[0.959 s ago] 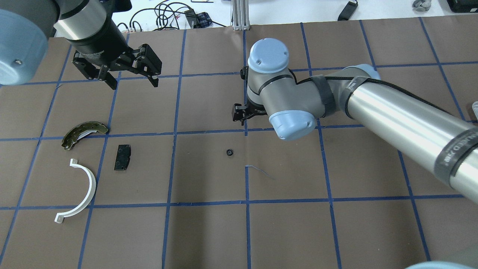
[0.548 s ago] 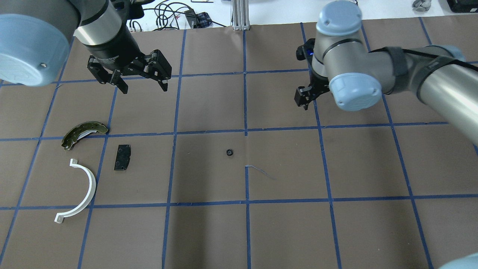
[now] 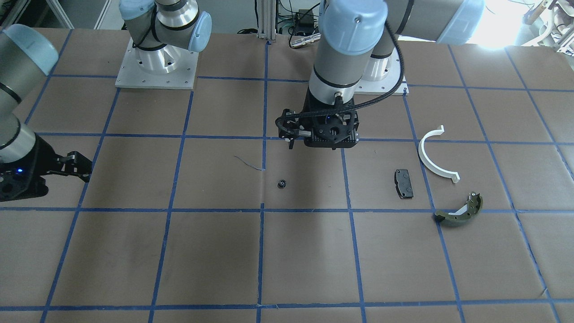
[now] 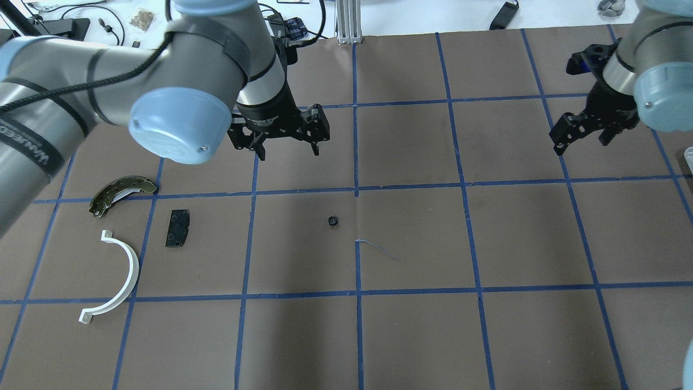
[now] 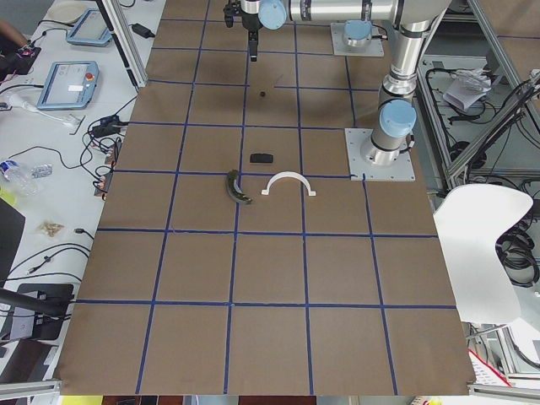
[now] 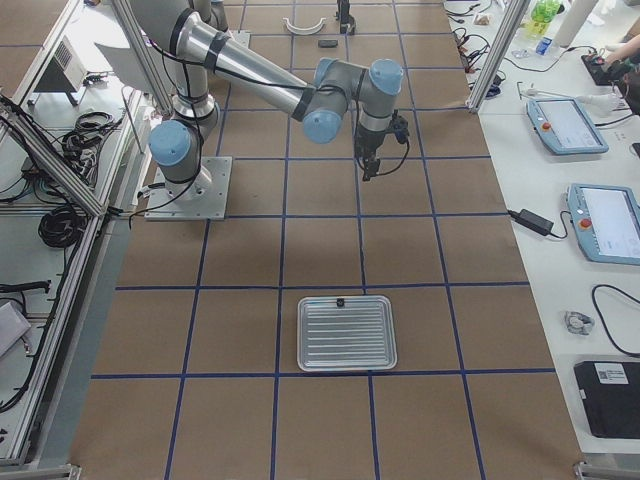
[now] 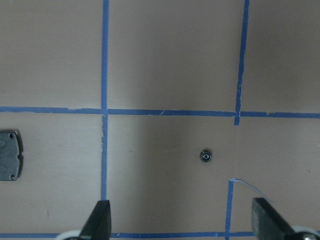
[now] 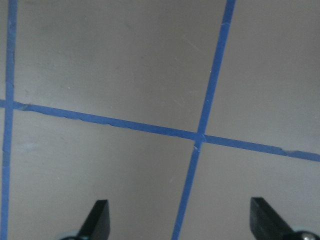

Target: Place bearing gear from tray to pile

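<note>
Only one marking shows: white capital lettering on a black strap point(image 4: 46, 147) round the left arm's silver tube point(image 4: 13, 189), well behind the left end effector point(image 4: 289, 155). It is too blurred to read.

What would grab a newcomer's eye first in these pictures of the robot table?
The left claw, open on its big silver arm, hangs over the brown, blue-taped table close to a tiny black toothed bearing gear lying alone near the centre. Off to the robot's left lie three loose parts: a white plastic half-ring, a flat black rectangular pad and an olive-green curved brake shoe. The right claw, also open, hovers far off to the right.
</note>
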Controlling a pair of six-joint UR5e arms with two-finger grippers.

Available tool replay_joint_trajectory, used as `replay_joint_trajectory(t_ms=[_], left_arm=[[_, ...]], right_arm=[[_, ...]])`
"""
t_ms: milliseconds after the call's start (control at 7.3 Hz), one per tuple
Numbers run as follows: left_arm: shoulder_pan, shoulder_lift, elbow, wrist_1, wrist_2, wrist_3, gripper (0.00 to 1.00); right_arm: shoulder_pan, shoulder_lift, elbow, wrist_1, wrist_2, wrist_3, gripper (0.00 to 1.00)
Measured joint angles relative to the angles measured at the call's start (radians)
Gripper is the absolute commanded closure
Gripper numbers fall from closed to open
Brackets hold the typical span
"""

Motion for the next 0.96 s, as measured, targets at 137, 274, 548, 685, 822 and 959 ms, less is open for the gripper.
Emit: replay_joint_trajectory(t_ms=[137, 274, 548, 685, 822, 959], left_arm=[[-0.022, -0.034, -0.057, 0.091, -0.001, -0.042, 0.0], [-0.037, -0.065, -0.112, 0.152, -0.001, -0.062, 0.0], [-0.058, -0.12, -0.193, 0.225, 0.001, -0.08, 0.0], [-0.069, -0.145, -0.219, 0.281, 0.001, -0.085, 0.0], [-0.078, -0.171, -0.241, 0.332, 0.002, -0.09, 0.0], [-0.088, -0.194, -0.259, 0.376, 0.005, -0.093, 0.0]], right_arm=[[-0.061, 0.007, -0.001, -0.001, 0.021, -0.114, 0.0], [-0.104, 0.017, -0.003, -0.003, 0.029, -0.199, 0.0], [-0.229, 0.033, -0.006, 0.004, 0.042, -0.4, 0.0], [-0.288, 0.045, -0.002, 0.005, 0.044, -0.536, 0.0], [-0.336, 0.059, -0.004, 0.003, 0.045, -0.68, 0.0], [-0.379, 0.077, -0.017, 0.002, 0.046, -0.804, 0.0]])
